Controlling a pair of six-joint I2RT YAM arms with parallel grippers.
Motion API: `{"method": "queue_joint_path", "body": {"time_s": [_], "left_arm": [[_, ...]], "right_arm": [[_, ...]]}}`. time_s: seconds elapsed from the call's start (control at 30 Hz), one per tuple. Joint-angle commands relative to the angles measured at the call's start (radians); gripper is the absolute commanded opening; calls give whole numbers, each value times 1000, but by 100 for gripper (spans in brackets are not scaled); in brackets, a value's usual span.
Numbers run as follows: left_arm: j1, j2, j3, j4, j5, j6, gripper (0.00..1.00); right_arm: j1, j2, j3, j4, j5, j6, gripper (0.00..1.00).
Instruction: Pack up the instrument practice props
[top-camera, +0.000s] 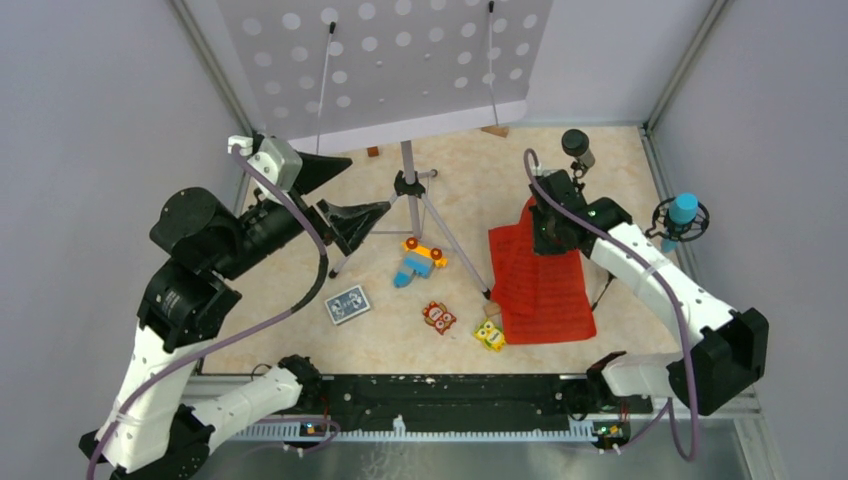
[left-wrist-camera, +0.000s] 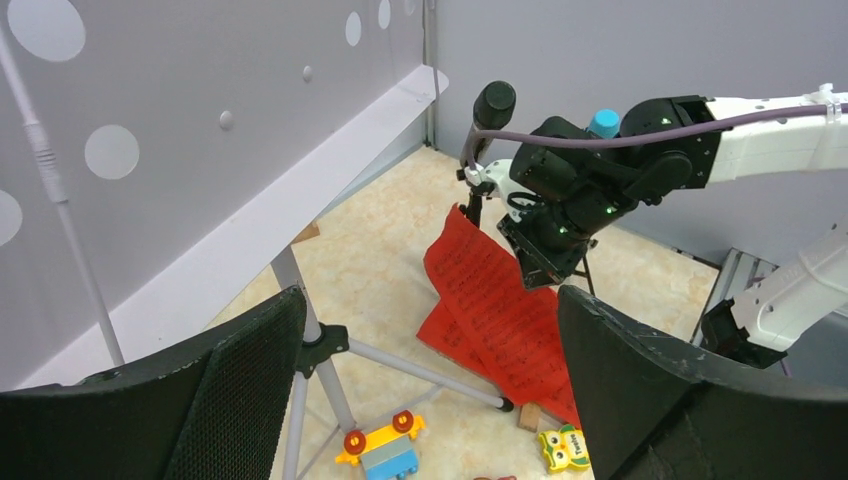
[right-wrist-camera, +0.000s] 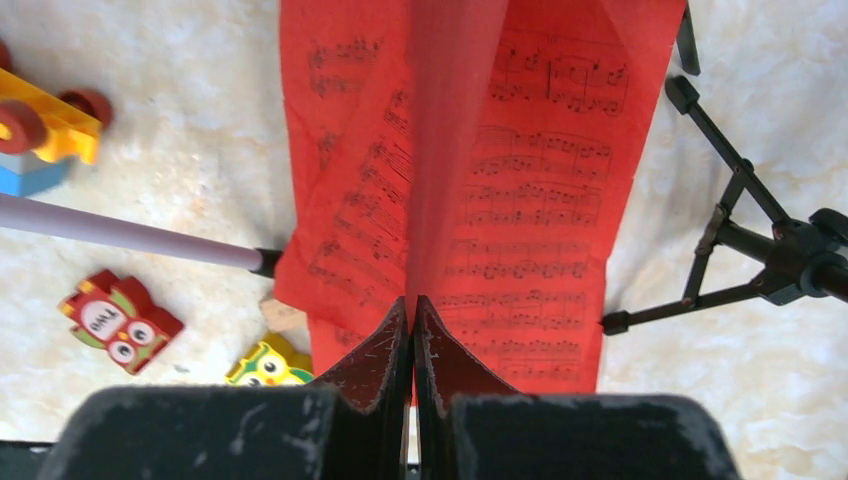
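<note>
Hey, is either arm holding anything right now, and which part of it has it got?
The right gripper is shut on the red music sheets, pinching a raised fold along their middle. The left gripper is open and holds nothing.

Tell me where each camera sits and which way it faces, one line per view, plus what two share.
Top external: above and behind the robot, looking down on the table; left arm and right arm both show, left gripper open.
Left wrist: on the left arm, facing across toward the right arm; its own two fingers frame the bottom.
Right wrist: looking down past the shut right gripper at the red music sheets it pinches.
Shared: both wrist views show the red music sheets.
</note>
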Motion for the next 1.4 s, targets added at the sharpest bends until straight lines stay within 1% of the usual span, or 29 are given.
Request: {"method": "queue_joint_path", "body": {"time_s": [0.0,0.1,0.3,0.5,0.6,0.67,0.8,0.87,0.97,1.13,1.23,1.37], "left_arm": [[2,-13,11,-20,-25,15,99],[2,-16,7,-26,-30,16,99],[2,-12,7,-33,-45,16,98],[1,-15,4,-30,-57,8,99],[1,-23,-5,-27,-62,3,99],[2,-28,-11,-22,-66,1,99],[1,-26,-12,-30,-72,-1,98],[2,-27,-9,-39,-75,2,98],[1,-27,-9,-43,-79,4,98],[2,-30,-21,-43,-87,3,98],[1,-31,-19,-49,-90,1,99],[1,-35,-19,-55,-98,5,99]], "right_arm": [[-5,44,49,-76,9,-100,0],[-6,47,52,-92,-10,-131,0],[-5,-22,109,-112,-156,-196,0],[-5,-69,233,-212,-231,-238,0],[-5,-72,253,-268,-238,-248,0],[-5,-78,242,-286,-281,-246,0],[-5,-120,231,-266,-434,-239,0],[-5,-146,225,-253,-464,-233,0],[-6,-144,196,-260,-422,-232,0],[-5,-73,122,-250,-314,-220,0],[-7,-27,144,-260,-271,-233,0],[-7,3,209,-284,-279,-267,0]]}}
